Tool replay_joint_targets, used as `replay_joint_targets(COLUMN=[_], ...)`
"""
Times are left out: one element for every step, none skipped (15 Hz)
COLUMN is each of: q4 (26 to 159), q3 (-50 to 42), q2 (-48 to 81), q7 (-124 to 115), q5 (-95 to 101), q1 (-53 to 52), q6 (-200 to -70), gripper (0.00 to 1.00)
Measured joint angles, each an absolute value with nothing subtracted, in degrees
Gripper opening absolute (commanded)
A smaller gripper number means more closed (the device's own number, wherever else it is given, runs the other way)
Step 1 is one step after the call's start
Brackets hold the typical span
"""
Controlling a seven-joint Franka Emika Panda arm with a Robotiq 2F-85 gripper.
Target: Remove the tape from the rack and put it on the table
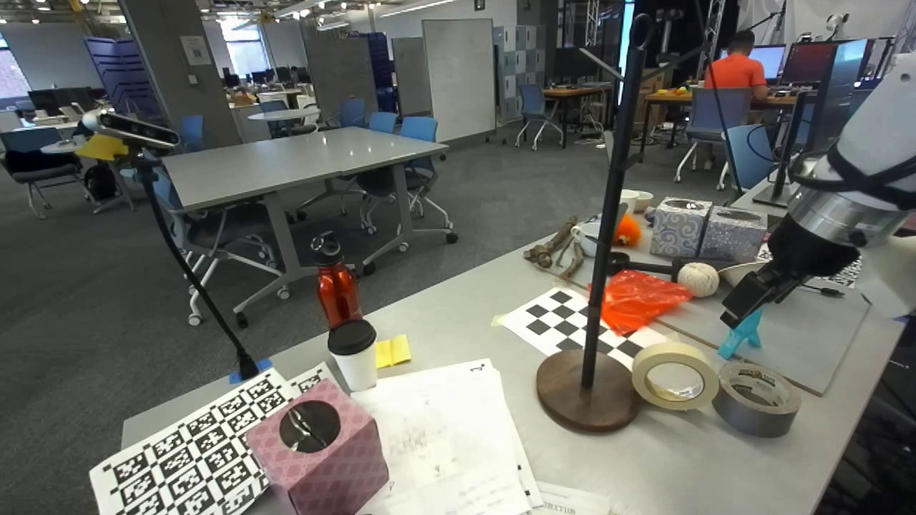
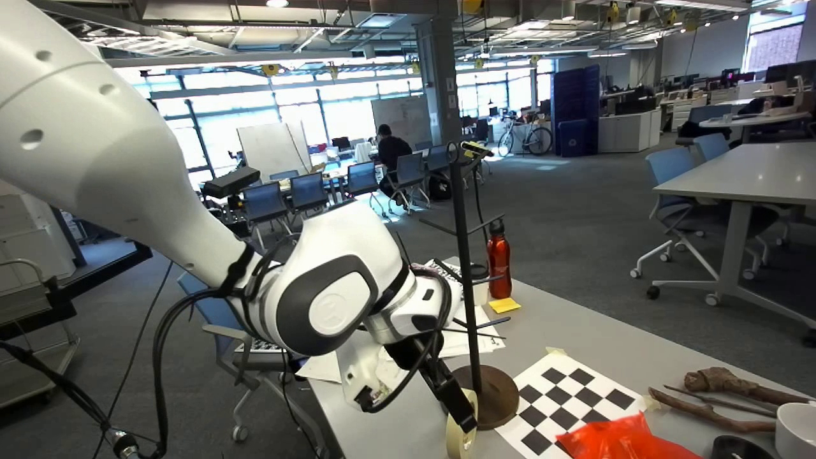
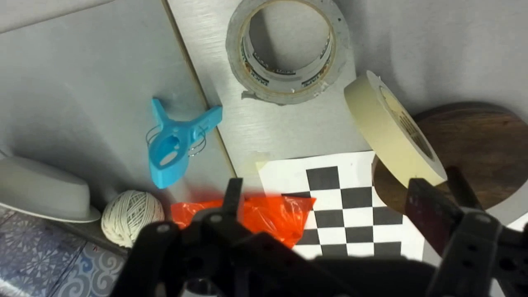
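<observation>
A pink tissue box sits closest to me in an exterior view, on the big pale grey surface. It is between a sheet of black and white blocks and some white papers. Behind it stand a white cup with a black lid and a shiny red bottle. Just beside the cup lie yellow notes.

The tall black rack stands up straight, with thin pegs poking out of its pole. At the bottom is its round brown foot. The cream tape is off the pegs and low down by that foot. It is tilted up, and its edge overlaps the rim of the foot; I can't tell if the 2 touch. A fat grey tape roll lies flat just beside it.

The white robot arm reaches in, and its black claw hangs in the air above the surface. Its 2 fingers are spread wide, and in the wrist view I see red plastic and a checkered sheet through the gap. There, 1 finger shows right by the end of the cream tape, but I can't tell if they touch.

A blue clip is near, on a grey board. Farther back are a ball of string, a fluffy orange ball, brown sticks and 2 patterned boxes. Far off, a person in an orange shirt sits facing away.
</observation>
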State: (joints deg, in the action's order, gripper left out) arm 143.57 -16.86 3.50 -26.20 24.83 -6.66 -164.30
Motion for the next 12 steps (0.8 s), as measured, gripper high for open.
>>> replay_joint_targets(q4=[144.46,145.36,146.25,147.08,147.87,148.65,149.38,150.03,150.50,150.75,150.86,150.95], q3=[-16.83,-16.55,-16.02,-14.19,-11.56,-9.01,-7.12,-6.15,-5.83,-5.82,-5.82,-5.82], q2=[1.18,-1.35,-3.88,-6.36,-8.70,-10.87,-12.65,-13.98,-14.68,-14.97,-15.00,-15.00], q7=[-27.82,-29.19,-30.06,-30.32,-30.41,-30.41,-30.41,-30.41,-30.41,-30.40,-30.39,-30.39], q5=[26.68,28.12,28.74,28.77,28.37,27.29,26.40,25.99,25.83,25.81,25.81,25.81], q1=[-6.95,-7.17,-7.32,-6.52,-5.22,-4.19,-3.64,-3.41,-3.31,-3.18,-2.99,-2.87], q6=[-163.23,-161.79,-160.30,-158.68,-157.10,-155.79,-154.81,-154.21,-154.00,-154.00,-154.00,-154.00], gripper=[1.00,1.00,1.00,1.00,1.00,1.00,1.00,1.00,1.00,1.00,1.00,1.00])
